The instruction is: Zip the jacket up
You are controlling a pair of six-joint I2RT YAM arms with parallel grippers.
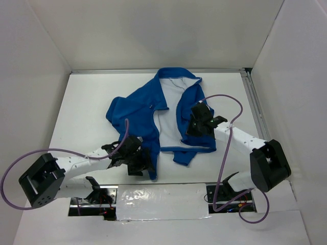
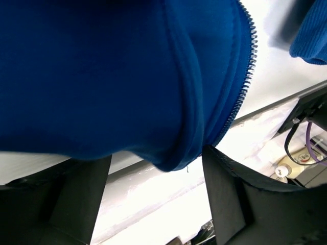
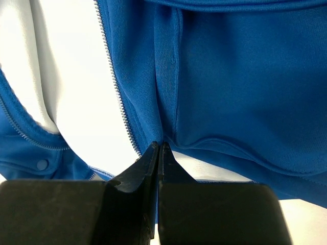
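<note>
Jacket (image 1: 135, 107) lies spread open in the middle of the table (image 1: 82, 102), collar toward the top of the overhead view, zipper undone.

Judging by where the grippers sit, the step in hand is taking hold of both front edges near the hem. Next, the two zipper ends need bringing together and lining up exactly before any pull. The left gripper (image 1: 139, 164), lower left of centre, stands wide open with the hem corner and its zipper teeth (image 2: 245, 81) between the fingers (image 2: 225, 194), nothing clamped. The right gripper (image 3: 159, 147), right of centre, is closed tight, tips on a fold beside the other front edge, apparently pinching the jacket there.
</note>
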